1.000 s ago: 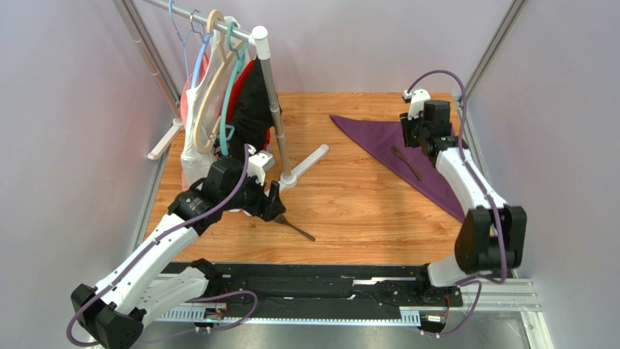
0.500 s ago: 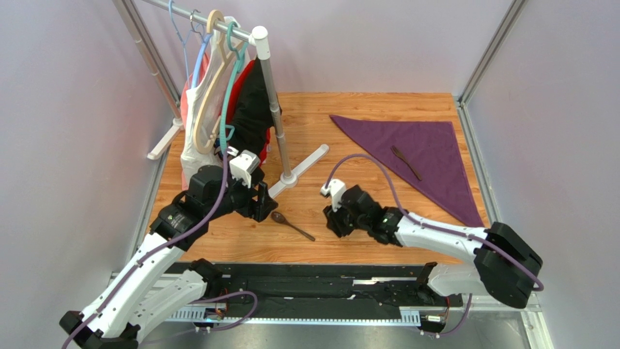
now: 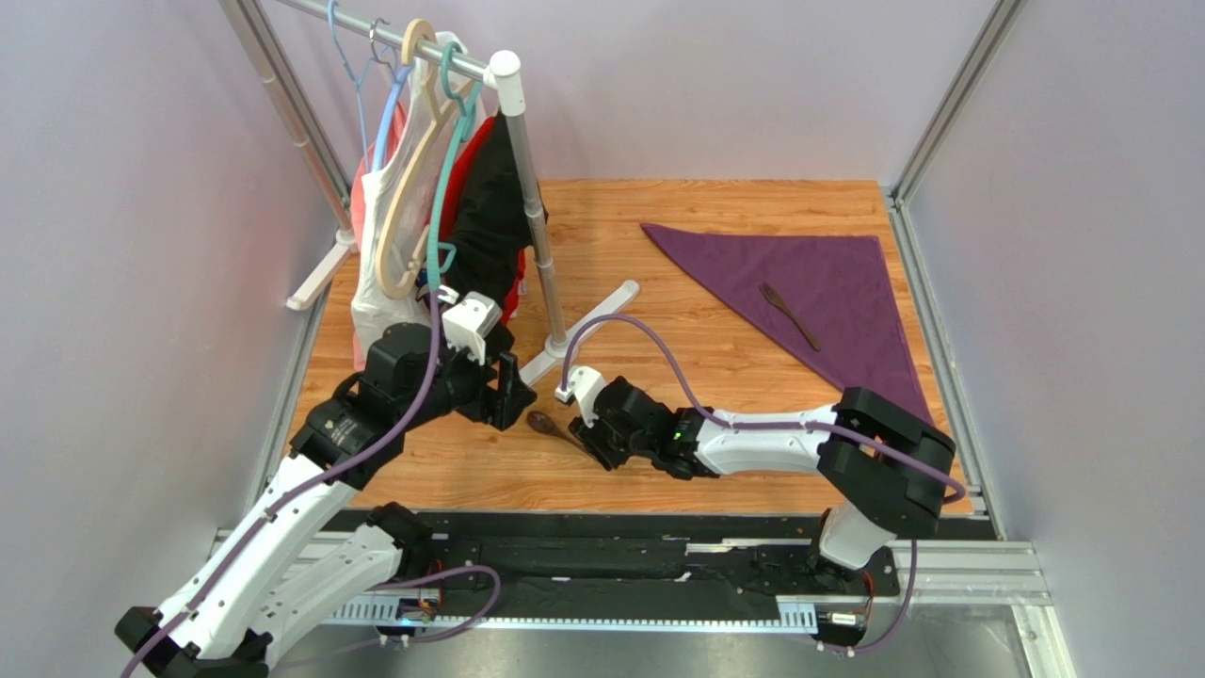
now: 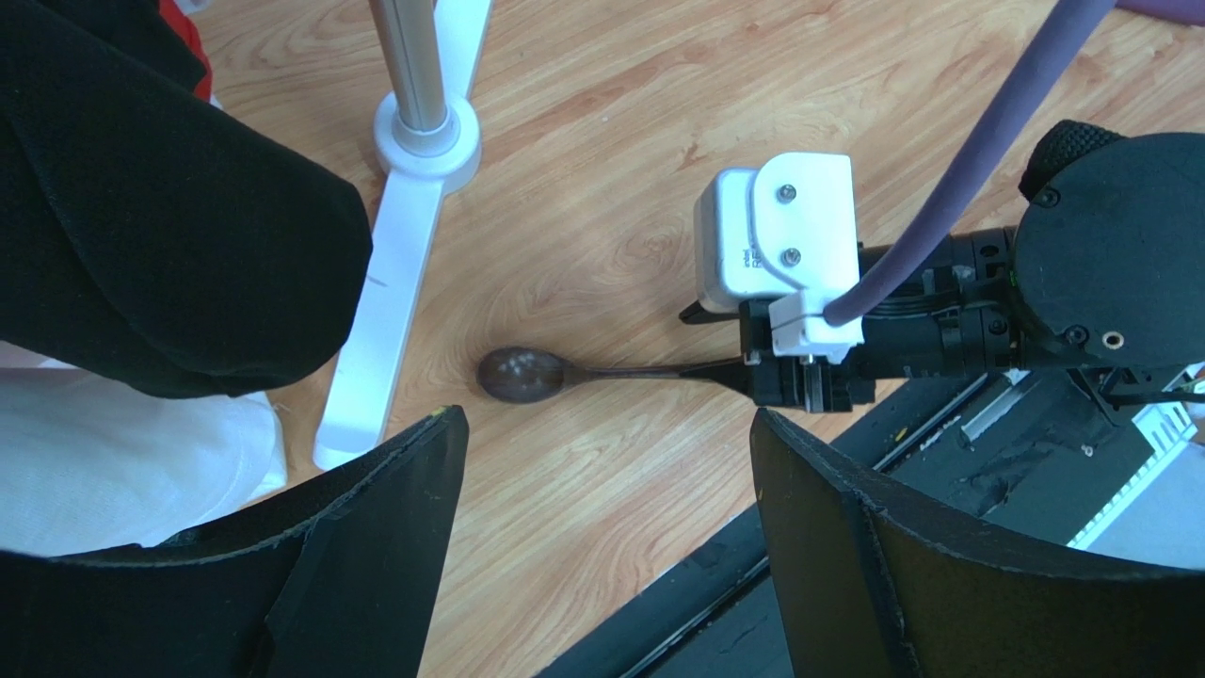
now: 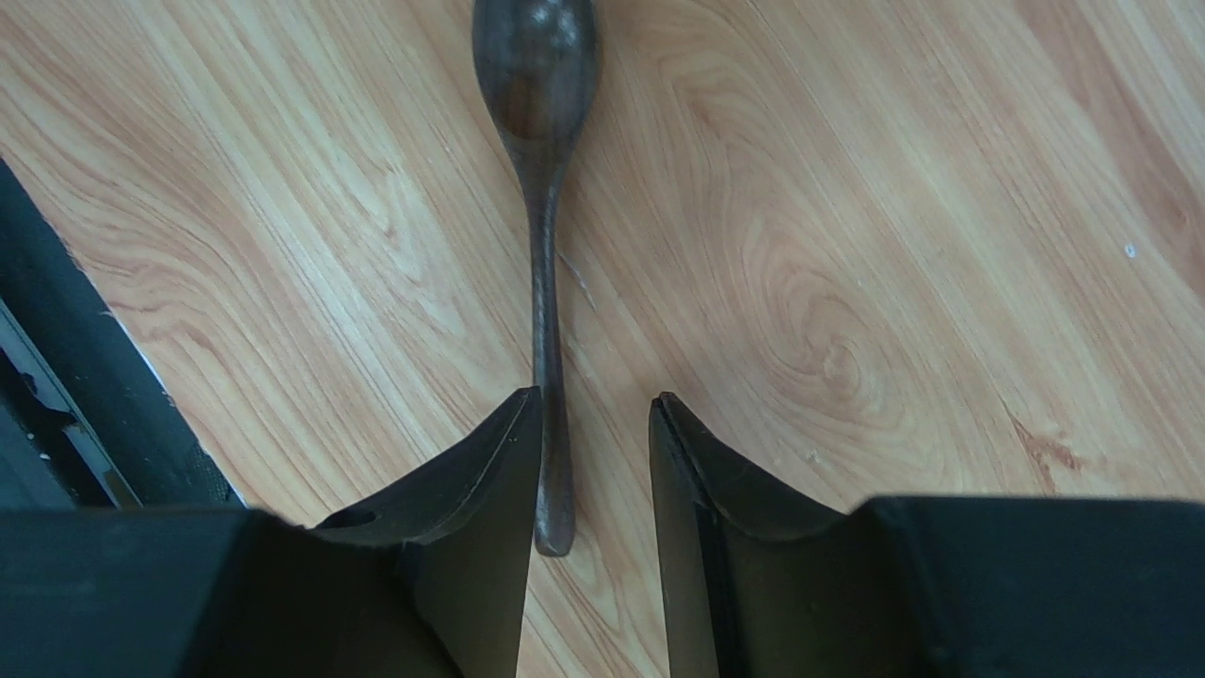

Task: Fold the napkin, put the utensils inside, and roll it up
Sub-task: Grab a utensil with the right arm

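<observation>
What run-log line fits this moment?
right gripper: open astride dark wooden spoon | left gripper: open, empty | purple cloth napkin: folded triangle

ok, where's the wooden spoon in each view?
Top external: spoon low centre-left, bowl showing just left of the right gripper.
Left wrist: spoon mid-frame, lying sideways, bowl left, handle running to that gripper.
Right wrist: spoon top centre, bowl up, handle running down between the fingers.
Shared landmark: the right gripper over the handle's end.

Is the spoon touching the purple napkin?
Apart. The top view shows the spoon lying near the front left of the table, while the napkin lies at the far right, with a stretch of bare wood between them.
</observation>
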